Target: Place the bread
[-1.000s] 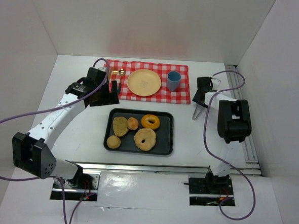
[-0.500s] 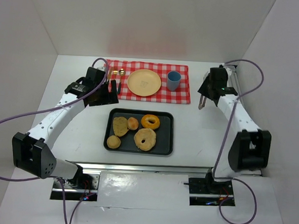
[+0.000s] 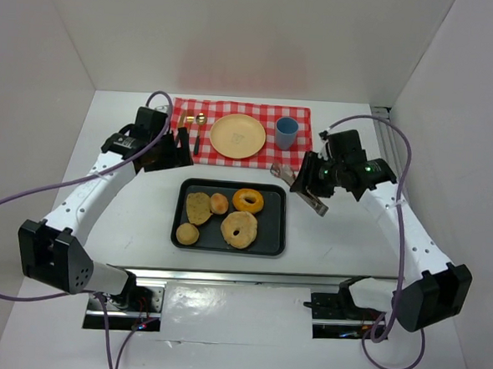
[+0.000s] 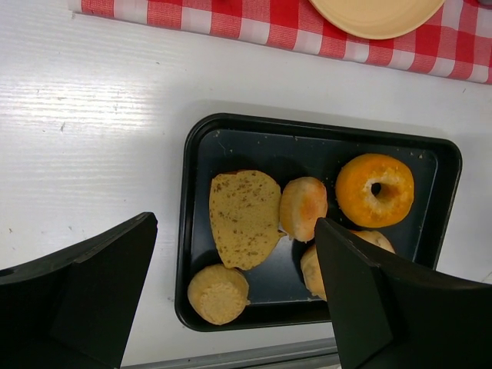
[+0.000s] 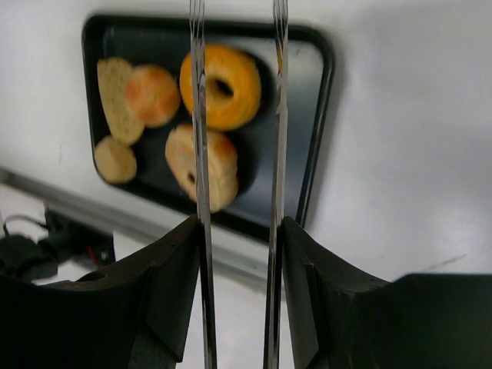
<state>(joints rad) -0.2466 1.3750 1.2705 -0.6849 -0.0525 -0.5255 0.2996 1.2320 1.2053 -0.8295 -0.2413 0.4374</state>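
Top external: the right tool (image 3: 319, 177), clamped on the tongs (image 3: 300, 191), just swung in toward the tray (image 3: 274, 246); the left tool (image 3: 180, 151) hangs open. Grabbing bread (image 3: 198, 207) looks next.

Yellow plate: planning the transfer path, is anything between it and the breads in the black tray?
Nothing visible does. Between the black tray and the round yellow plate lie only bare table and red checked cloth. The blue cup stands right of the plate, the cutlery left, both off that line.
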